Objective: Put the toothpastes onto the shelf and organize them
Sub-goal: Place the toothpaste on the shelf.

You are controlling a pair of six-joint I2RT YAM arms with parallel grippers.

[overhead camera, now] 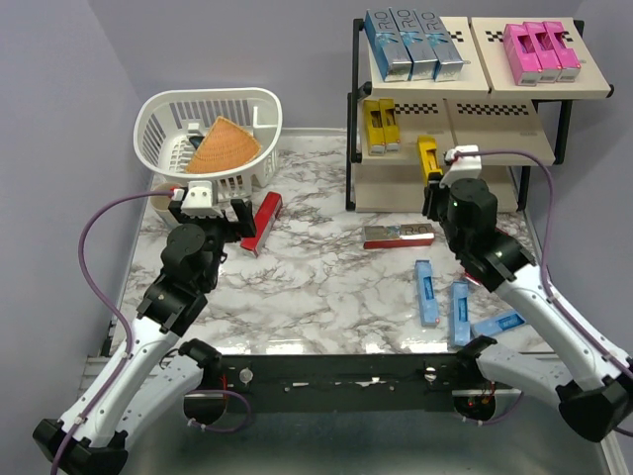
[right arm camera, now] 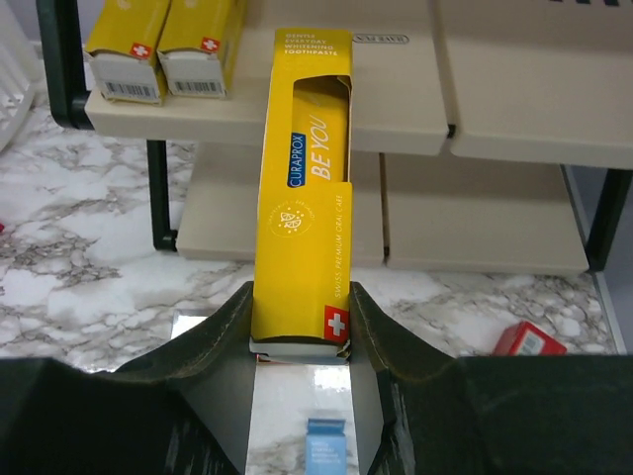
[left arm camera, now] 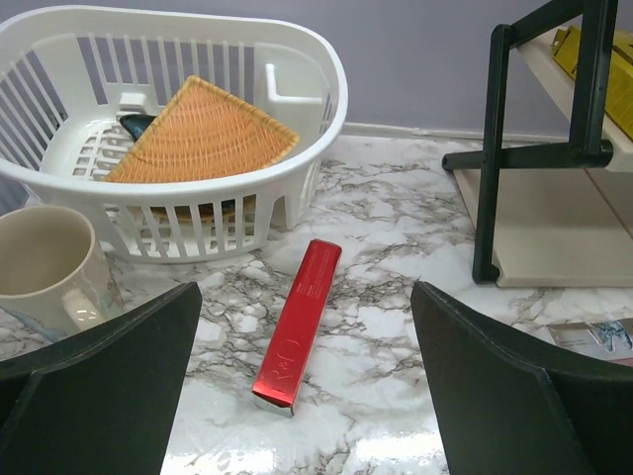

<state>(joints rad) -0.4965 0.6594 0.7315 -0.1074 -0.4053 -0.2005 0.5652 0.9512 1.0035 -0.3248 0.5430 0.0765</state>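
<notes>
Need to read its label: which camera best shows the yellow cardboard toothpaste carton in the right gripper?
Right wrist: the yellow toothpaste carton fills the centre, print legible, pinched in the right gripper. Top external shows it small, at the shelf. Left wrist misses it.

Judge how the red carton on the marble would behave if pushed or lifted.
The red carton probably slides rather than rolls: flat faces on glossy marble. Pushed near one end, it would likely pivot, being long and slim. It looks like thin card, so probably light and crushable.

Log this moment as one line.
right gripper: shut on yellow toothpaste, at shelf middle tier | left gripper: open, facing red toothpaste
</notes>
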